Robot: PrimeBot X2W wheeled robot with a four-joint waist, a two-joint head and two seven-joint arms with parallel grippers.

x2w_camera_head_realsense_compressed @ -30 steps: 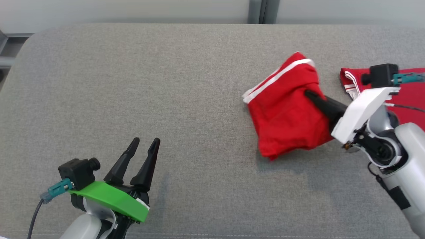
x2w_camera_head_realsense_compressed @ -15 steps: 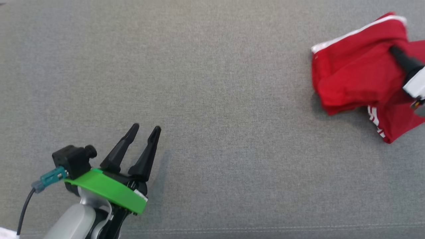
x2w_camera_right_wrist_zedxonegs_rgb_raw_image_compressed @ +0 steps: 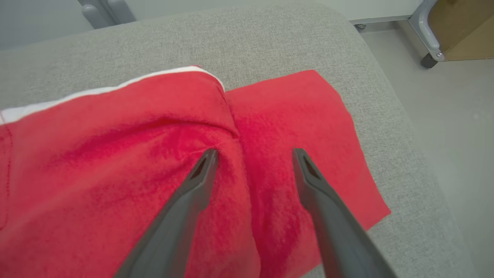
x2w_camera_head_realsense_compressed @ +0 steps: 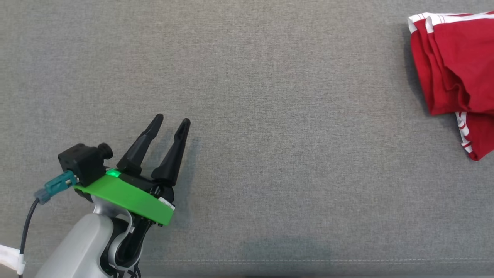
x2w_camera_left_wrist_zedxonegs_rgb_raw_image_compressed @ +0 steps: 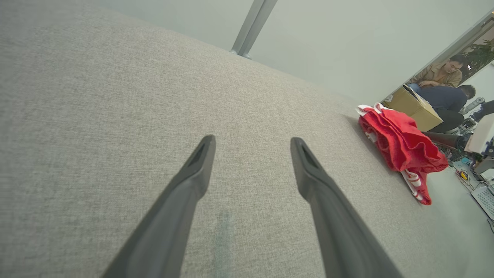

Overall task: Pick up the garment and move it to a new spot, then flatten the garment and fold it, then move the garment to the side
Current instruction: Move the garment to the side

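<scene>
Nearest, at the left, the left gripper point(x2w_camera_head_realsense_compressed: 172, 118) hovers over bare grey counter point(x2w_camera_head_realsense_compressed: 270, 154) with its two dark fingers spread wide and nothing between them. Its arm is cut off by the bottom edge of the head view, and so is the cable trailing from its wrist camera. The fingertips do not touch the cloth surface (a faint shadow lies just beside them).

Well apart from it, far to the right, lies the garment point(x2w_camera_head_realsense_compressed: 455, 65). The head view's right edge cuts it off, so its full outline is hidden there. In the left wrist view the garment point(x2w_camera_left_wrist_zedxonegs_rgb_raw_image_compressed: 401, 146) sits in a low rumpled heap near the counter's right end.

The right gripper point(x2w_camera_right_wrist_zedxonegs_rgb_raw_image_compressed: 255, 151) is above the garment point(x2w_camera_right_wrist_zedxonegs_rgb_raw_image_compressed: 115, 154), fingers wide apart and holding nothing. Both tips stand over red cloth, one on either side of a crease, and it is hard to make out whether they rest on it or are just above.

The garment is bright red, with a white band along one hem and a red-and-white striped edge at its near corner. It lies in layers: a flat, straight-edged panel underneath, reaching toward the counter's rounded end, and a thicker, wrinkled fold lying over it.

Beyond the counter, the left wrist view catches a cardboard box point(x2w_camera_left_wrist_zedxonegs_rgb_raw_image_compressed: 413, 106) and two people point(x2w_camera_left_wrist_zedxonegs_rgb_raw_image_compressed: 440, 73), small and partly hidden.
</scene>
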